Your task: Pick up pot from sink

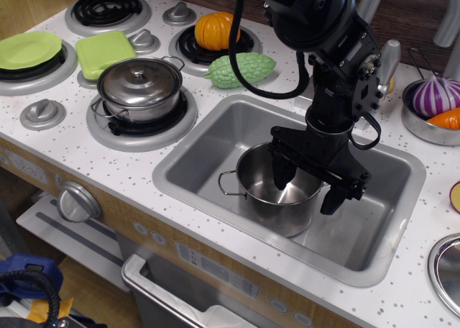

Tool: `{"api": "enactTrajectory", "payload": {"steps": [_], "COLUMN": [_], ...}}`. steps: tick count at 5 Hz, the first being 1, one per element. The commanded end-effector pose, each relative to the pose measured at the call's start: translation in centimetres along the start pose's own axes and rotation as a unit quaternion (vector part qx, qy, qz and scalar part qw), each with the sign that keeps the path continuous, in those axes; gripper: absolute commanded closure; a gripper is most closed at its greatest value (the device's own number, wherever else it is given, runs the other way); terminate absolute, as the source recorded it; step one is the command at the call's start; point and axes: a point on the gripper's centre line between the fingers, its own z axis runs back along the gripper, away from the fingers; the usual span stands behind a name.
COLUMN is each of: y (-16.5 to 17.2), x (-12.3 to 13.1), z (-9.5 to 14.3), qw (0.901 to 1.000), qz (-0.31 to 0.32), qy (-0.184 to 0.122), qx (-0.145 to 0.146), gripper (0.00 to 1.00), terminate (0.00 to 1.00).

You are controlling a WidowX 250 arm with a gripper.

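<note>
The pot (267, 211) is small, shiny and lidless, with a thin wire loop handle on its left side. It stands upright on the floor of the grey sink (215, 130), about mid-basin. My black gripper (307, 186) hangs straight down over the pot's right side. Its jaws are open and straddle the right wall. One finger (282, 173) reaches down inside the pot and the other is outside it. The fingers stand well apart and do not pinch the rim. The pot's right handle is hidden behind the gripper.
A lidded steel pot (140, 89) sits on the near burner left of the sink. A green gourd (241, 69) and an orange pumpkin (215, 29) lie behind the sink. A steel bowl of toy vegetables (435, 108) stands at the right, and the faucet (388, 62) behind the arm.
</note>
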Motion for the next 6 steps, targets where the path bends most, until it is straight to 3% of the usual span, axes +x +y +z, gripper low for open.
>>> {"api": "enactTrajectory", "payload": {"steps": [1, 2, 3, 4, 6], "y": [0.0, 0.9, 1.5, 1.2, 0.8], "x": [0.0, -0.2, -0.5, -0.6, -0.7], "z": [0.0, -1.0, -2.2, -2.5, -2.4], "qw": [1.0, 0.9986, 0.9976, 0.9979, 0.9977], "qz": [0.0, 0.002, -0.003, 0.002, 0.008], "qy": [0.0, -0.008, -0.023, -0.035, -0.047], "qx": [0.0, -0.053, -0.066, -0.054, -0.048], "gripper": [0.0, 0.0, 0.0, 1.0, 1.0], "terminate": [0.0, 0.0, 0.0, 0.0, 0.0]}}
